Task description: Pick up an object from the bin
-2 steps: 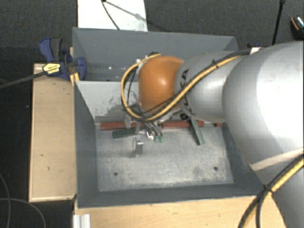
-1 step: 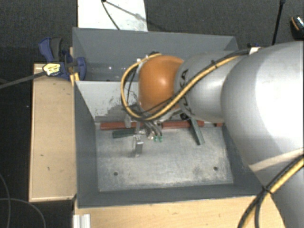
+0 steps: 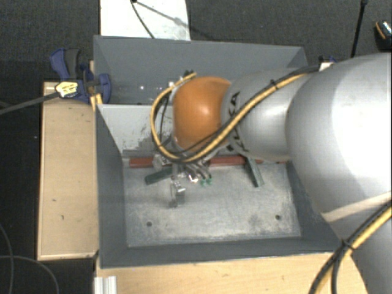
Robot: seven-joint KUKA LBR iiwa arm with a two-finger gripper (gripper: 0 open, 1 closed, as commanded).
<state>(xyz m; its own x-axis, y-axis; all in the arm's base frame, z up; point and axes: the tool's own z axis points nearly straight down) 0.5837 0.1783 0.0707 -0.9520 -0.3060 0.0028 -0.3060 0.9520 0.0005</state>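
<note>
Since claw point(image 3: 177, 192) hangs low at 10 o'clock of bin point(image 3: 110, 182) floor, under orange cover point(image 3: 196, 112), its spread: cannot tell.

Nearest thing: green strip point(image 3: 158, 176), dark, just beside claw at its 10 o'clock.

Judgement: centre over green strip, square across its long axis, drop straight, close gently. Keep off red bar point(image 3: 138, 162) along 12 o'clock wall.

Count:
- green strip: one
- red bar: one
- grey stick point(image 3: 254, 175) at 2 o'clock: one
- small green bit point(image 3: 206, 180): one

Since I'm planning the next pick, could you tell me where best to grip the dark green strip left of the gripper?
Probably at the middle of the dark green strip, coming straight down and closing across its narrow width. It seems to lie flat on the bin floor, long and thin, with bare floor either side.
</note>
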